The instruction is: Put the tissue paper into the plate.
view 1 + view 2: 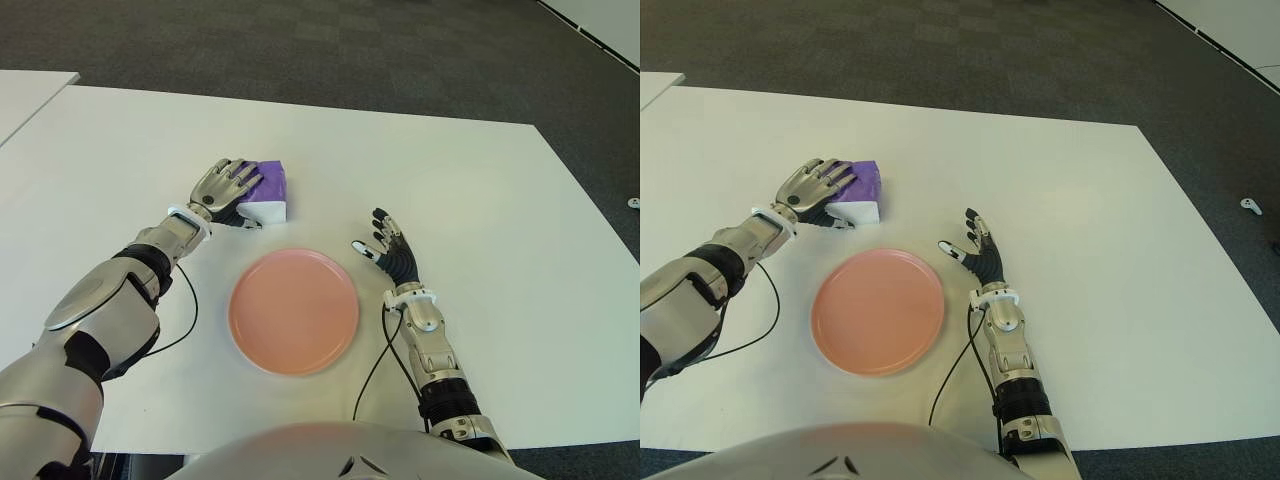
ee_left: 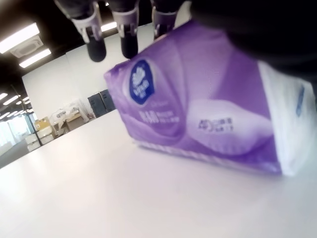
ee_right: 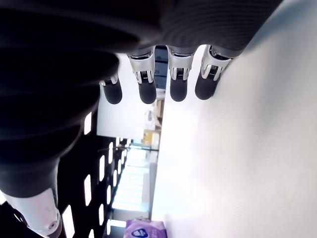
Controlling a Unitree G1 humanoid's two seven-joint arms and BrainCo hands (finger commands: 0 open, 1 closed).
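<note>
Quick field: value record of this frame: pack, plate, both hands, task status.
tissue pack: purple tissue pack on the white table, beyond the plate on the robot's left
plate: pink plate, nothing in it, near the table's front edge
left hand: left hand lies over the pack's top, fingers extended across it; a closed grasp is not evident
right hand: right hand to the right of the plate, fingers spread, holds nothing
task status: pack not yet lifted, not in the plate

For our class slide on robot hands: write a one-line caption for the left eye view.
Left hand laid over the purple tissue pack beyond the pink plate; right hand open beside the plate.
</note>
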